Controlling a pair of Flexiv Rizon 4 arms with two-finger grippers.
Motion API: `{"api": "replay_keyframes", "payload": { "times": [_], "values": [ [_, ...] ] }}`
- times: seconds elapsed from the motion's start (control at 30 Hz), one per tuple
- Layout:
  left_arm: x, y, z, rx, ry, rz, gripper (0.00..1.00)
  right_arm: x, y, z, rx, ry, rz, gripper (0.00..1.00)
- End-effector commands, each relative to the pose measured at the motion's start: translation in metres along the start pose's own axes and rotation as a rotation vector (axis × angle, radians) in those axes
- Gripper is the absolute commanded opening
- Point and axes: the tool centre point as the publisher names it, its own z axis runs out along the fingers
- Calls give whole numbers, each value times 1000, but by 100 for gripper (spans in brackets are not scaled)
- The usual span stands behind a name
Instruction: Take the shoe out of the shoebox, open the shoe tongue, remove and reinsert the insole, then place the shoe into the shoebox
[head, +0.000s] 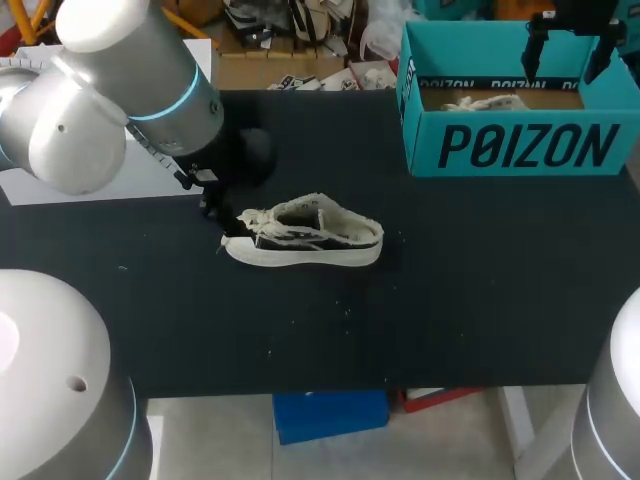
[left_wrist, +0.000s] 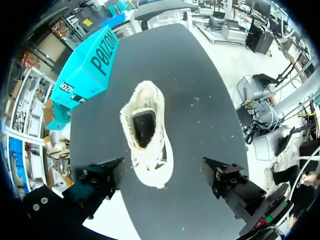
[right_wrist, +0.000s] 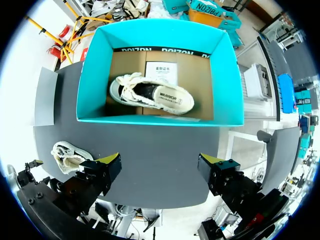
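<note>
A cream and black sneaker (head: 305, 235) stands on its sole on the black table (head: 450, 310), left of the middle. My left gripper (head: 212, 205) hovers at its toe end. In the left wrist view the sneaker (left_wrist: 145, 132) lies ahead of the open left gripper (left_wrist: 162, 182), its toe between the fingers and touching neither. The teal shoebox (head: 520, 145) stands at the back right with a second sneaker (head: 485, 102) inside. My right gripper (head: 570, 50) hangs open above the box. From that wrist I see the box (right_wrist: 160, 119), the boxed sneaker (right_wrist: 150, 92), the table sneaker (right_wrist: 67, 155) and my open right gripper (right_wrist: 160, 167).
A white card (right_wrist: 161, 70) lies on the box floor beside the boxed sneaker. The shoebox (left_wrist: 87, 70) is well beyond the table sneaker as seen from the left wrist. Bare black tabletop stretches between sneaker and box and along the front edge.
</note>
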Motion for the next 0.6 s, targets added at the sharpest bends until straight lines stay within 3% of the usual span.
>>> {"api": "replay_keyframes", "payload": {
  "times": [0.03, 0.07, 0.13, 0.2, 0.6],
  "values": [
    [-2, 8, 0, 75, 4, -64, 100, 0, 0, 0, 1, 0, 0, 100],
    [-3, 10, -1, 134, 22, -99, 100, 0, 0, 0, 1, 0, 0, 100],
    [-4, 13, -2, 146, -8, -111, 100, 0, 0, 0, 1, 0, 0, 100],
    [-5, 13, -4, 214, 18, -138, 100, 0, 0, 0, 1, 0, 0, 100],
    [-8, 35, -3, 284, 48, -151, 100, 0, 0, 0, 1, 0, 0, 100]
  ]
}}
